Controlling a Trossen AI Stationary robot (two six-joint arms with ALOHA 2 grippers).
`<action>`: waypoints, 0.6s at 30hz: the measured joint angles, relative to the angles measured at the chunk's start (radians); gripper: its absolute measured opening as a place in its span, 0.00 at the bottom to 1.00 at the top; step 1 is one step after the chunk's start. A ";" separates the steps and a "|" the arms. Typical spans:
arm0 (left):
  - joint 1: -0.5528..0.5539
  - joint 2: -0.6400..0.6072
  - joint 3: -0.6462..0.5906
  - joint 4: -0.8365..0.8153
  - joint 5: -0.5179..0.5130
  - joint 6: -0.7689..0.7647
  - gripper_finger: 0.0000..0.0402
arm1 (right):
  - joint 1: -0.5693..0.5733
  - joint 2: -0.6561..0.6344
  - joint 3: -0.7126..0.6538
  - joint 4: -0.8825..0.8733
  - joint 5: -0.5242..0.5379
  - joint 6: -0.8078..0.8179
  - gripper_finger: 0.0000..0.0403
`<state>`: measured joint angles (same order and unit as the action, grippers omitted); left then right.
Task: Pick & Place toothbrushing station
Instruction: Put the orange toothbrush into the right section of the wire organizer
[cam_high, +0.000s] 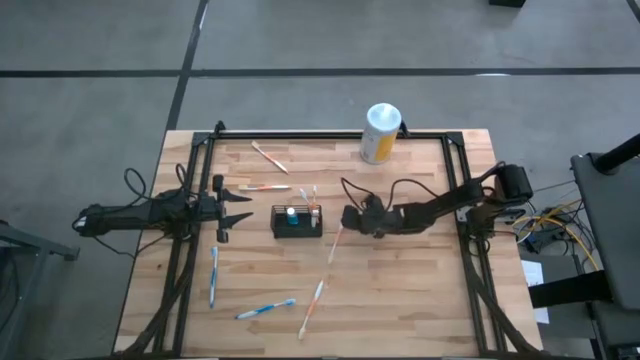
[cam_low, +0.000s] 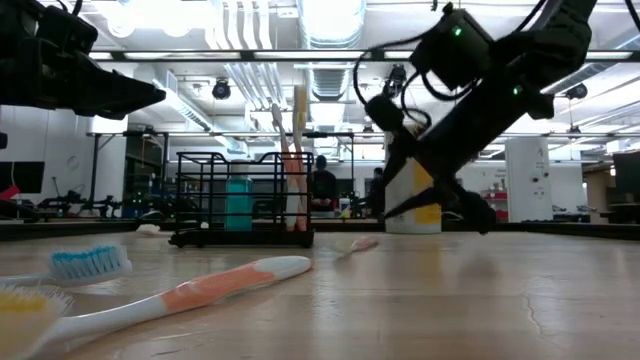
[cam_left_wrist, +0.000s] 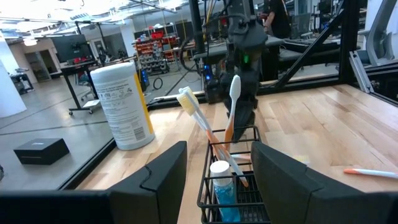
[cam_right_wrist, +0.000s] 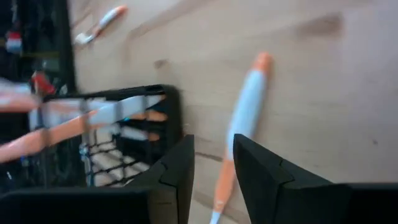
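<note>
Toothbrushing station (cam_high: 297, 222) sits mid-counter (cam_high: 400, 300), two brushes leaning inside. Right hand (cam_high: 352, 218) just beside its right wall, fingers apart, empty; an orange-white toothbrush (cam_right_wrist: 242, 127) lies on the wood below. Left hand (cam_high: 238, 208) waits nearby, fingers apart. Risk: lateral travel could nudge basket or tip brushes.

Table: light wooden top (cam_high: 400, 290)
On it: black mesh basket (cam_high: 297, 222), white-lidded canister (cam_high: 380, 133), scattered toothbrushes (cam_high: 265, 310)
</note>
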<state>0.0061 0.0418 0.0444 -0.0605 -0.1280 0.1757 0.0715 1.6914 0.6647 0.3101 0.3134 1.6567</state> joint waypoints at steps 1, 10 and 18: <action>0.000 0.000 0.000 0.000 0.000 0.000 0.46 | 0.000 -0.016 0.000 -0.001 0.000 -0.073 0.27; 0.000 0.000 0.000 0.000 0.001 0.000 0.46 | 0.043 -0.220 0.007 -0.049 0.061 -0.988 0.27; 0.000 0.001 0.000 0.000 0.000 0.000 0.46 | 0.078 -0.267 0.029 -0.053 0.031 -1.552 0.27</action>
<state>0.0062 0.0425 0.0448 -0.0607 -0.1276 0.1756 0.1499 1.4239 0.6937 0.2575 0.3448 0.1045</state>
